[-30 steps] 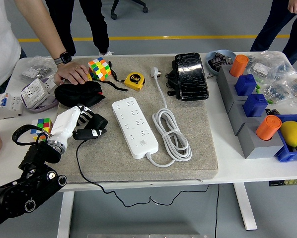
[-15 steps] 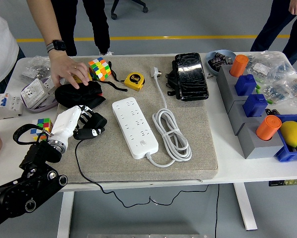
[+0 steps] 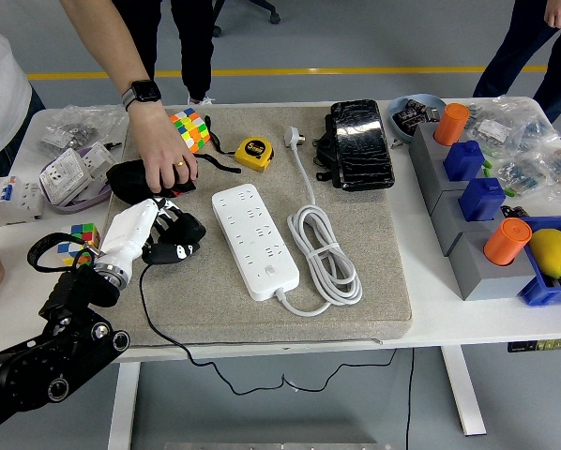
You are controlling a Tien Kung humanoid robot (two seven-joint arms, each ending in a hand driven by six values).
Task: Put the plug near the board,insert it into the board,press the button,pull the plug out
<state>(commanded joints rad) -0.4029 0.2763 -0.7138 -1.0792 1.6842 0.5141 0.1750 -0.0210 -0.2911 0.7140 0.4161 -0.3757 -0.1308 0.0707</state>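
One hand of mine is showing, the left hand [image 3: 154, 234], coming in from the lower left over the grey mat [image 3: 374, 281]. Its fingers [image 3: 173, 221] are curling around the black plug [image 3: 174, 251], whose thin black cable [image 3: 147, 314] is trailing down over the near edge of the table [image 3: 449, 323]. I am holding the plug just left of the white board [image 3: 254, 240], apart from it (the board's own white cord [image 3: 323, 258] is lying coiled on its right). A person's hand [image 3: 168, 159] is pressing down on a black pouch [image 3: 130, 178] right behind my fingers. Beyond lie a colour cube [image 3: 189, 128] and a yellow tape measure [image 3: 254, 152].
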